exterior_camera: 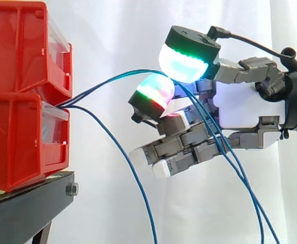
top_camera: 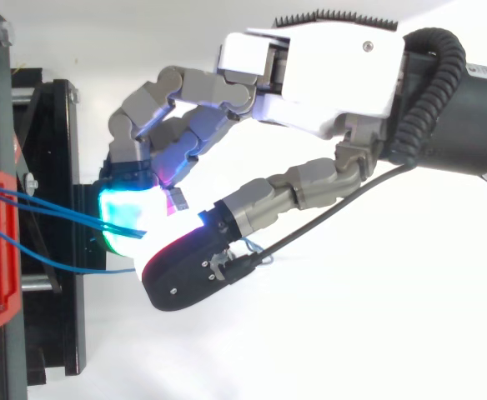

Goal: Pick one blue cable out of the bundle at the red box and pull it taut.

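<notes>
1. The stacked red plastic storage bins (exterior_camera: 16, 91) stand on the black metal stand (exterior_camera: 26, 203) at the left. The bundle of thin blue cables (exterior_camera: 66, 105) emerges from the seam between upper and lower bin, on the face towards the hand
2. The hand (exterior_camera: 240, 107) is closed in a pinch. Two glowing fingertip pads (exterior_camera: 186, 61) press together on the raised blue cable strand (exterior_camera: 110, 79), with the other fingers curled beneath. Whether one strand or two lie in the pinch cannot be told
3. The pinch sits near the bins, presumably to isolate a strand close to its exit
4. The held strand arcs upward from bins to pads, so it reads as not yet taut
5. A slack blue cable loop (exterior_camera: 133, 175) hangs free between bins and hand. The loose blue cable tails (exterior_camera: 245, 180) drape across the curled fingers
6. Open room lies to the right, before the plain white curtain (exterior_camera: 113, 30). The bin fronts and stand edge bound the left. A pull away from the bins looks unobstructed, though the draped tails may snag
</notes>
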